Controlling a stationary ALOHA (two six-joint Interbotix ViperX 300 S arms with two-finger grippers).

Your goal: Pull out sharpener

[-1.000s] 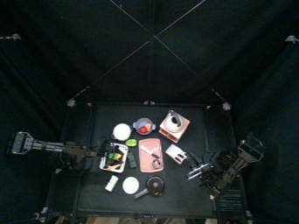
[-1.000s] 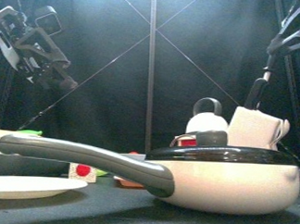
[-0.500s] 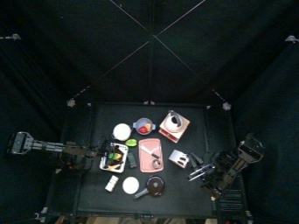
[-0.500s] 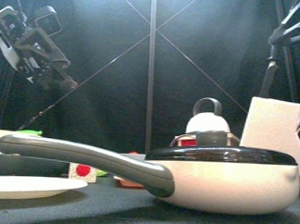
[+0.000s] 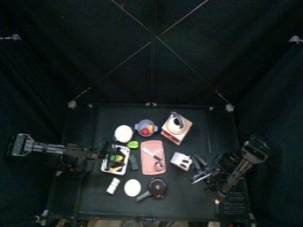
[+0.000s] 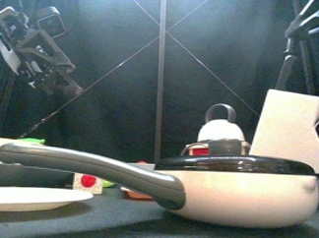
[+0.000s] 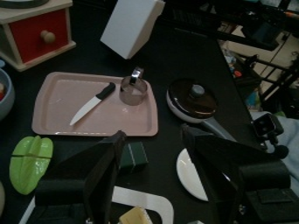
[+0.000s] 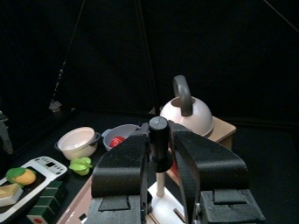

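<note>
Far left, the left arm (image 5: 50,149) reaches in over the table's (image 5: 97,206) left edge. Its left gripper (image 7: 152,136) hangs to the left of the pink tray (image 7: 61,127) with its fingers spread wide and nothing between them. Just under it in the top view is a small container (image 5: 115,161) of green and yellow bits, with a round white dish (image 5: 123,133) behind it and another white dish (image 5: 133,187) plus a pale bar (image 5: 113,186) toward the front.

The pink tray has a knife (image 7: 91,103) lying on it and a little metal cup (image 7: 133,89) standing beside the blade. Behind the tray there's a bowl (image 5: 145,129) with something red in it, and a kettle (image 5: 175,122) sitting on a wooden box. Up front is the pan (image 6: 239,188) with its dark lid, handle pointing left, filling most of the front view.

The knife block is the whitish block just right of the pink tray, off the tray and between it and the right arm. From the front it stands up tall and pale at the right, behind the pan.

The right gripper (image 8: 160,149) holds the sharpener by its black handle. It's not actually gripping the block, only close to it.
</note>
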